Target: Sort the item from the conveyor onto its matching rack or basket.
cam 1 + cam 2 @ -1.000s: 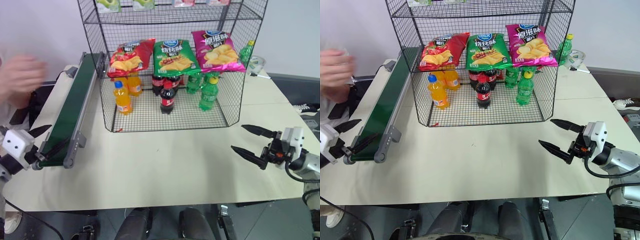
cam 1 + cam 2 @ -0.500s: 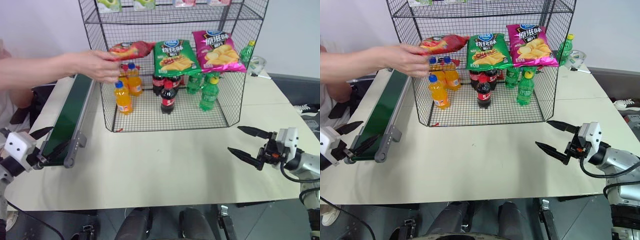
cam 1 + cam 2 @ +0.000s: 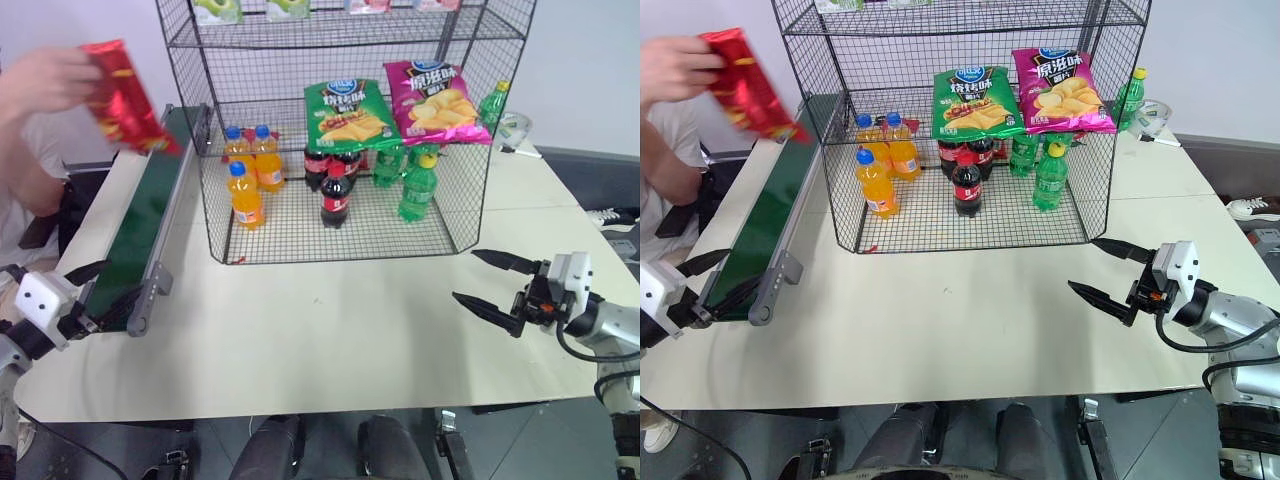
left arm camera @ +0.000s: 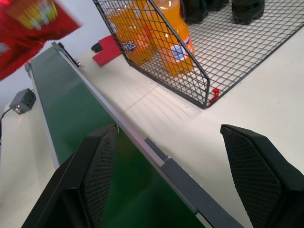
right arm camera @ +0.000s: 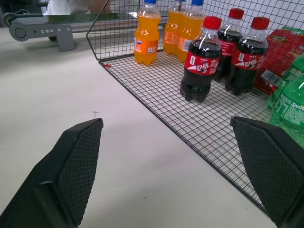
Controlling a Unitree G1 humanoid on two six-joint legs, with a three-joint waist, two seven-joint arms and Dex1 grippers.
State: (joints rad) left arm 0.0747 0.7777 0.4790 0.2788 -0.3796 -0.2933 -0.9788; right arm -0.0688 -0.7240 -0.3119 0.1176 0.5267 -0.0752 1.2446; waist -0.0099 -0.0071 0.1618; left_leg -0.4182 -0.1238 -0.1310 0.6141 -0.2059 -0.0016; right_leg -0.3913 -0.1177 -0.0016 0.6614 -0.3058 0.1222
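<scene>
A: Where is the red bag (image 3: 124, 95)?

B: A person's hand (image 3: 48, 78) holds it in the air above the far end of the belt (image 3: 140, 230). It hangs tilted, clear of the belt and outside the rack (image 3: 470, 130).

A: And the belt itself?

B: It runs along the table's (image 3: 330, 340) left edge, from the near left part back toward the far left corner. Its green surface is bare. The rack's left side stands just beside its far end.

A: What sits in the rack?

B: The rack stands at the middle of the table's far side. On a middle tier lie a green bag (image 3: 346, 113) and a pink bag (image 3: 436, 101), side by side. Under them, on the bottom grid, stand orange bottles (image 3: 245, 194) to the left, cola bottles (image 3: 335, 195) in the middle and green bottles (image 3: 417, 184) to the right.

A: The robot's arms?

B: The left gripper (image 3: 88, 295) hangs at the belt's near end, by the table's left edge, its fingers spread wide and holding nothing. The right gripper (image 3: 498, 284) hovers over the table near its right edge, well in front of the rack, fingers also spread wide and empty.
</scene>
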